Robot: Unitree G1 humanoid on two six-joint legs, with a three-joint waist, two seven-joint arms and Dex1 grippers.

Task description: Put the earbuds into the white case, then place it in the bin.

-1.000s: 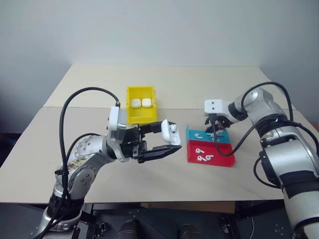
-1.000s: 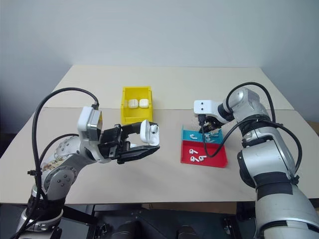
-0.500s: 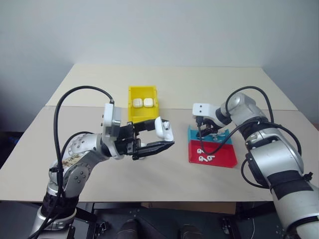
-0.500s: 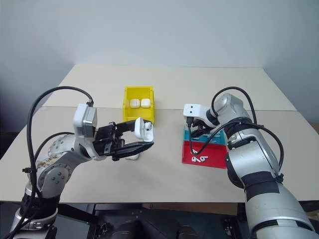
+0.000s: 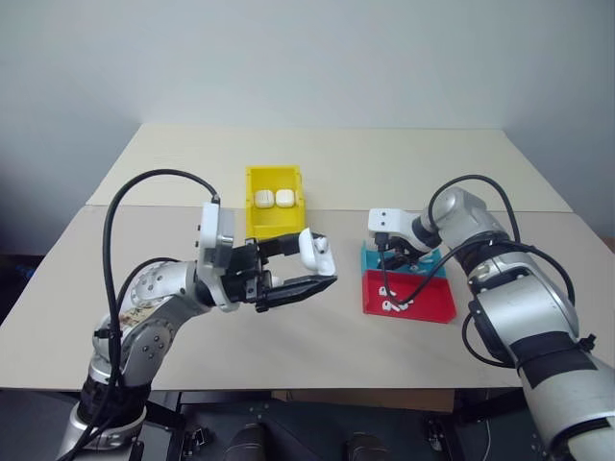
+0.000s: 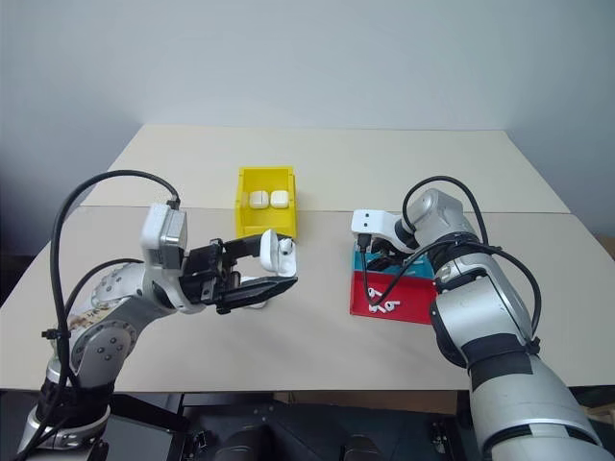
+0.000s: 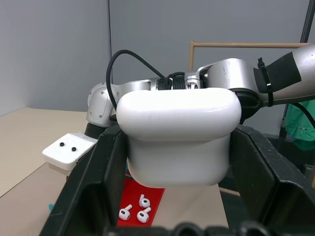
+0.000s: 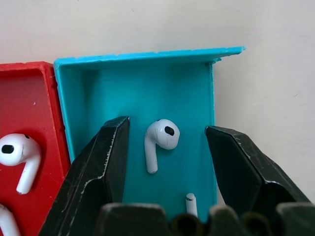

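Since a second ago the right gripper point(image 8: 165, 162) has sunk lower over the teal tray point(image 8: 187, 83), and its arm has swung a little toward the middle of the table; the left arm has kept its place.

The right gripper's two black fingers point(image 8: 106, 162) stand apart, one on each side of a single white earbud point(image 8: 160, 137) that lies on the teal tray's floor. The tip of a second earbud stem point(image 8: 190, 202) shows close by in the same tray. Beside it, touching wall to wall, is a red tray point(image 5: 423, 300) holding three more earbuds point(image 7: 134, 212).

The left gripper point(image 5: 322, 267) is clamped on one white case point(image 5: 315, 252), held up above the table in front of the bin, open side outward, with an earbud already seated in it.

The yellow bin point(image 5: 273, 219) sits toward the middle of the table, beyond the left gripper. Inside it lie two white cases point(image 5: 272, 198), side by side at the far end.

Everything rests on a pale beige table point(image 5: 336, 327) with a seam running across it. Behind the table is a plain light grey wall point(image 5: 307, 58).
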